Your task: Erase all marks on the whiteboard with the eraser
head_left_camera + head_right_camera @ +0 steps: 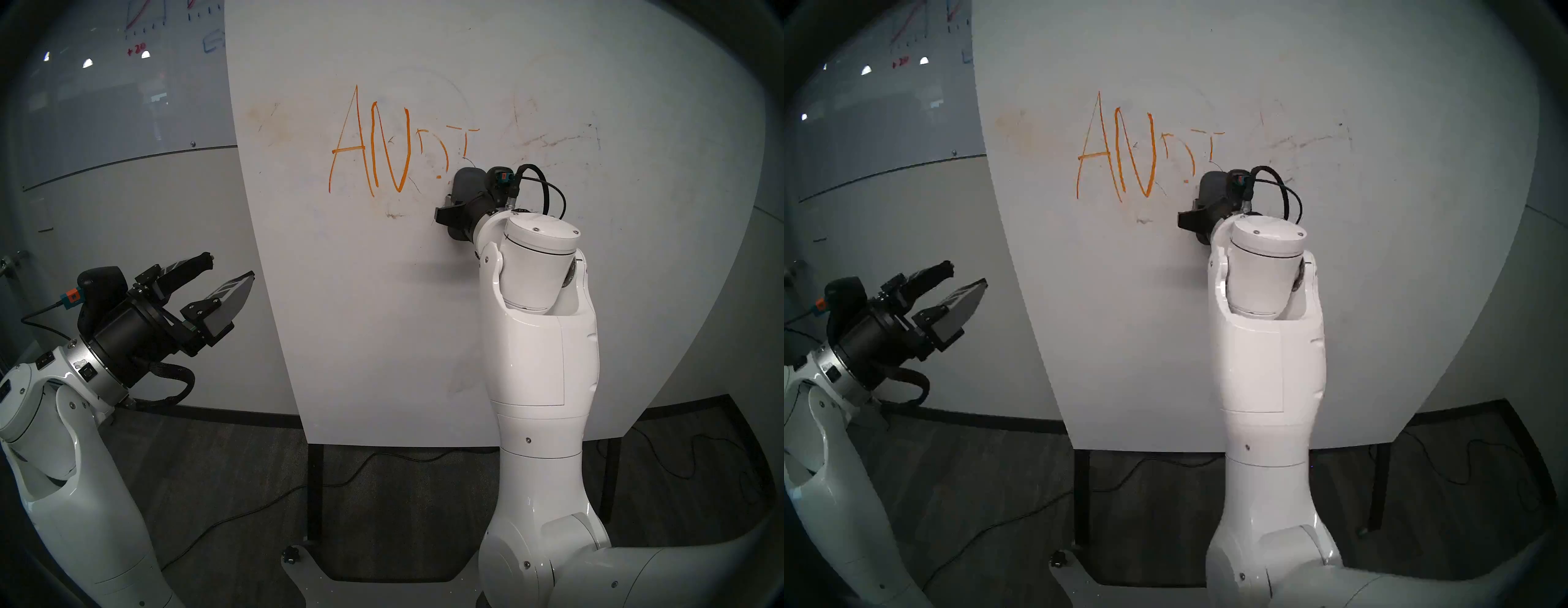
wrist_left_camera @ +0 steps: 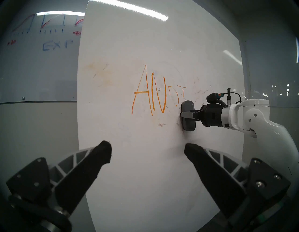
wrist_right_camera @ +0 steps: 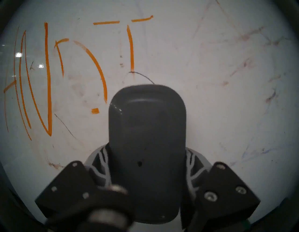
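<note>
The eraser (image 2: 187, 115), a dark grey oblong block, stands upright with its face pressed to the whiteboard (image 2: 145, 162), just at five o'clock of the orange marks (image 2: 155, 94); in the head views the right gripper hides its middle, and in the right wrist view it (image 3: 147, 137) blocks the board behind it; the D and I are broken, with only pieces of their strokes showing, while the A and N stand whole; faint grey-brown smudges (image 1: 551, 140) at two o'clock of the eraser are hard to read; the right gripper (image 2: 186, 115) reaches level at the board, its jaws clamped on the eraser's long sides; the left gripper (image 1: 229, 271) hangs off the board's left edge, jaws spread and empty, aimed toward the board; wide bare board lies below and at three o'clock of the eraser; the board's top edge is cut off in the head views.
</note>
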Motion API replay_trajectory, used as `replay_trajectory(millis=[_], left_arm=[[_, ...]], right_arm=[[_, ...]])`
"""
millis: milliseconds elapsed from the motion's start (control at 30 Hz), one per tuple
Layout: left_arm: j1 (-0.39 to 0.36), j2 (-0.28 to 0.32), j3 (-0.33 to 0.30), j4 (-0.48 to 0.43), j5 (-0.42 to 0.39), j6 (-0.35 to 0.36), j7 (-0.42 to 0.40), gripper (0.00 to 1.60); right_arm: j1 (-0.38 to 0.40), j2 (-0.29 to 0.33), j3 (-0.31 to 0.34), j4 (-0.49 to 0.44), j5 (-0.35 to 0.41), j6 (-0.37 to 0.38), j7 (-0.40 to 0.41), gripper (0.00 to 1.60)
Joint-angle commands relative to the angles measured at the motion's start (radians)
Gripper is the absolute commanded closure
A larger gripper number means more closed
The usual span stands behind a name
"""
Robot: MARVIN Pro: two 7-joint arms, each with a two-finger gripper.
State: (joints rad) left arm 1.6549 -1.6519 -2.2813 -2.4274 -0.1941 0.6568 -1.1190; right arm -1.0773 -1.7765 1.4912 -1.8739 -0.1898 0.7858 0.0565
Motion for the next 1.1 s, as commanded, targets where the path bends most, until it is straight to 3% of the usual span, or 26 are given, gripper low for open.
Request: replay_trajectory(millis=[0,1067], left_arm=[[0.001,0.002,0.003,-0.016,-0.004,0.001,0.002,0.0],[0.001,0.002,0.002,-0.016,-0.004,0.001,0.002,0.0]], right_arm=[[0.016,0.021,0.001,-0.015,0.0,0.013,0.021,1.6],[0.069,0.051,0.024,-0.041,0.009,0.128,0.123,1.6]])
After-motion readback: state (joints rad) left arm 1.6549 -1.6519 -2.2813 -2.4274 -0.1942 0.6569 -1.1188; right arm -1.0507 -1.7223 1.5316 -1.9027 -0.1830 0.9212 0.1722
